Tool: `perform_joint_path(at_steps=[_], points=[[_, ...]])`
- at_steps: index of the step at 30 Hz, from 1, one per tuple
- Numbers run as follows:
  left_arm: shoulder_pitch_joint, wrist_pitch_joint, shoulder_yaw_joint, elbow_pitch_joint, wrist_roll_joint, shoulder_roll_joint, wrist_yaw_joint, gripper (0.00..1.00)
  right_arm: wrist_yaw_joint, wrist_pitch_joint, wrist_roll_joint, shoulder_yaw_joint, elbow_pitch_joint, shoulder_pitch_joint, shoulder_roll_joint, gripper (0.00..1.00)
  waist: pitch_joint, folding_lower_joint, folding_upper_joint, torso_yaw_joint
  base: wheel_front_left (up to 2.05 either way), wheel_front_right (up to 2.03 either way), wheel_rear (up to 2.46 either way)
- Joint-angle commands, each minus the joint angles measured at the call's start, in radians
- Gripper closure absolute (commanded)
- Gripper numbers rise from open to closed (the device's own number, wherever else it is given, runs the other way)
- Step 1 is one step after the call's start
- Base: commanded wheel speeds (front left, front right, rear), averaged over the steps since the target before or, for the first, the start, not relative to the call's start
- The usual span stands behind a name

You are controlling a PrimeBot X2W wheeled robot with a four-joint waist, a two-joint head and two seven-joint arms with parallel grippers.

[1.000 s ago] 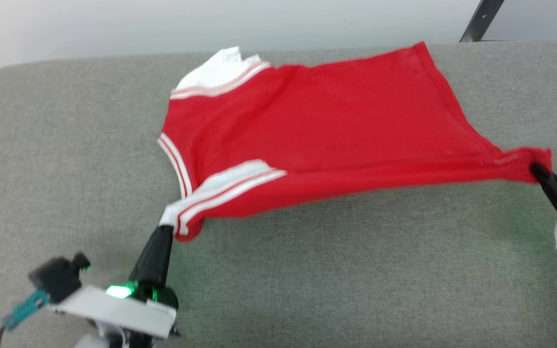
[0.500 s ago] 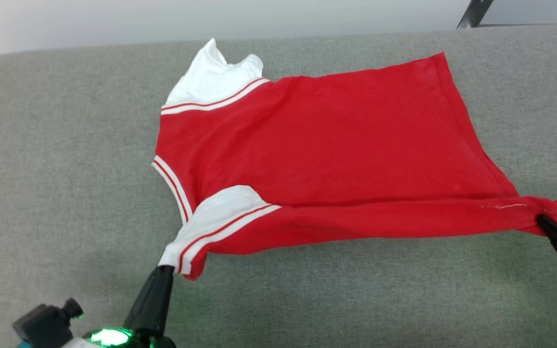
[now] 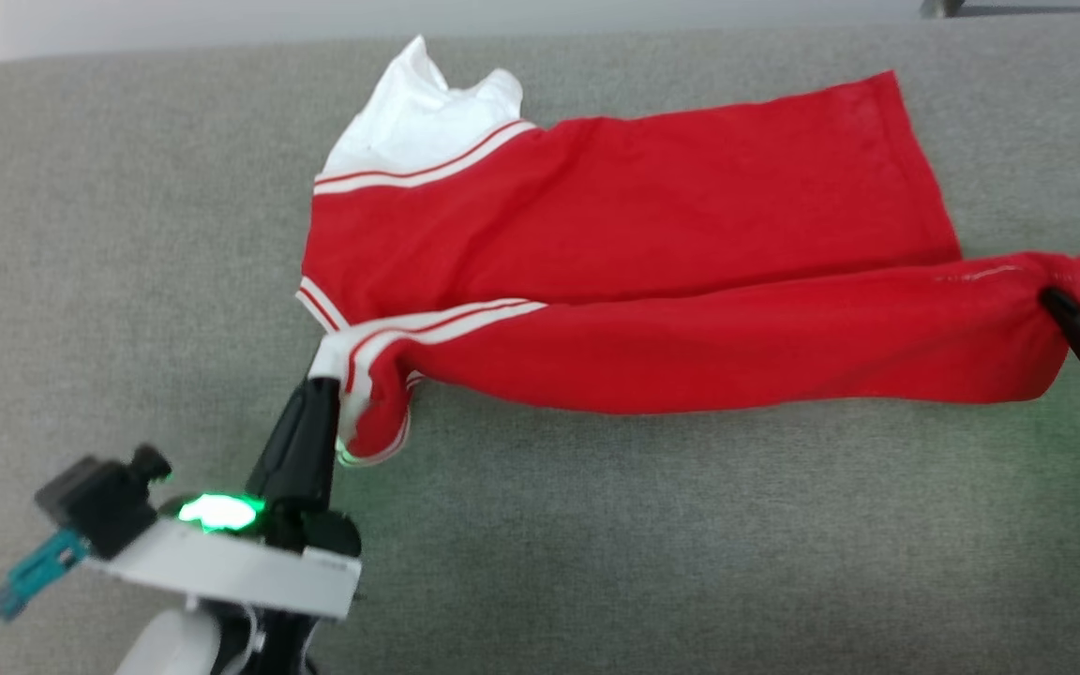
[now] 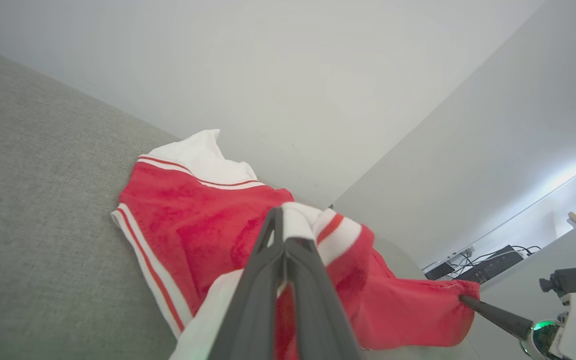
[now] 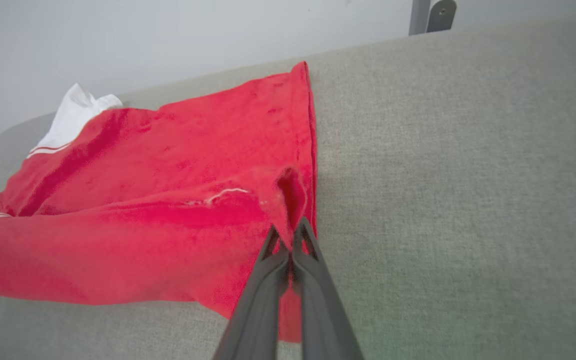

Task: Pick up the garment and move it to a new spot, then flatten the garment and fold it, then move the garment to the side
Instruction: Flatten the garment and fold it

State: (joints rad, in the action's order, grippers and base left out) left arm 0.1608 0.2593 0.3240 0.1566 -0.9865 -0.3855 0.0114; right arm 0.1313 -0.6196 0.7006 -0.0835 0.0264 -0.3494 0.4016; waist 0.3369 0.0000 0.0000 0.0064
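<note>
Your left gripper and right gripper pinch the garment by its near side. Folding looks started; laying the held side down and letting go is left.

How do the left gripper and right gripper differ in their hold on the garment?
The left gripper pinches the garment's white striped sleeve; the right gripper pinches a plain red hem corner. The left gripper points up the head view; the right gripper slants toward its upper left. Both are shut on it.
</note>
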Motion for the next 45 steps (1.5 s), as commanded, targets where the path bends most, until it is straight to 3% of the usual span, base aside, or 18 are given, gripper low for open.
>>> perform_joint_path(at_steps=[1,5,14,17,26,27,28,29,30,31,38,45], points=[[0.020,0.003,0.000,-0.012,0.006,0.007,0.006,1.00,-0.001,0.006,-0.004,0.006,-0.015,-0.018,-0.002,1.00,0.019,0.0000,0.0000,0.009,0.00,0.00,0.00],[0.094,0.004,0.016,-0.122,0.060,0.029,0.019,1.00,-0.001,0.026,-0.023,0.035,-0.112,-0.076,0.005,1.00,0.052,0.0000,0.0000,0.019,0.00,0.00,0.00],[0.170,-0.020,0.062,-0.317,0.156,0.047,-0.044,1.00,-0.001,0.107,-0.042,0.126,-0.268,-0.150,0.016,1.00,0.095,0.0000,0.0000,0.016,0.00,0.00,0.00],[0.166,-0.027,0.075,-0.352,0.176,0.041,-0.066,1.00,-0.001,0.132,-0.040,0.158,-0.311,-0.161,0.016,1.00,0.097,0.0000,0.0000,0.018,0.00,0.00,0.00],[0.188,-0.037,0.096,-0.388,0.200,0.033,-0.068,1.00,-0.001,0.189,-0.015,0.219,-0.384,-0.186,0.036,1.00,0.090,0.0000,0.0000,0.031,0.00,0.00,0.00],[0.193,-0.036,0.094,-0.387,0.205,0.028,-0.071,0.75,-0.001,0.200,-0.013,0.225,-0.382,-0.189,0.039,1.00,0.085,0.0000,0.0000,0.032,0.00,0.00,0.00],[0.197,-0.038,0.094,-0.386,0.208,0.023,-0.072,0.56,-0.001,0.210,-0.011,0.230,-0.381,-0.188,0.042,0.80,0.077,0.0000,0.0000,0.033,0.00,0.00,0.00],[0.201,-0.039,0.092,-0.381,0.212,0.015,-0.076,0.00,-0.001,0.220,-0.009,0.237,-0.378,-0.186,0.046,0.52,0.071,0.0000,0.0000,0.033,0.00,0.00,0.00],[0.206,-0.045,0.089,-0.375,0.219,0.005,-0.079,0.00,-0.001,0.235,-0.006,0.242,-0.374,-0.185,0.051,0.38,0.062,0.0000,0.0000,0.034,0.00,0.00,0.00],[0.209,-0.051,0.087,-0.366,0.222,-0.008,-0.083,0.00,-0.001,0.244,-0.002,0.242,-0.371,-0.182,0.057,0.00,0.054,0.0000,0.0000,0.035,0.00,0.00,0.00],[0.223,-0.169,0.056,-0.215,0.262,-0.152,-0.146,0.00,-0.001,0.289,0.015,0.237,-0.338,-0.153,0.071,0.00,0.006,0.0000,0.0000,0.038,0.00,0.00,0.00],[0.235,-0.427,0.083,0.009,0.292,-0.308,-0.195,0.00,-0.001,0.312,0.008,0.192,-0.289,-0.132,0.063,0.00,-0.009,0.0000,0.0000,0.024,0.00,0.00,0.00]])
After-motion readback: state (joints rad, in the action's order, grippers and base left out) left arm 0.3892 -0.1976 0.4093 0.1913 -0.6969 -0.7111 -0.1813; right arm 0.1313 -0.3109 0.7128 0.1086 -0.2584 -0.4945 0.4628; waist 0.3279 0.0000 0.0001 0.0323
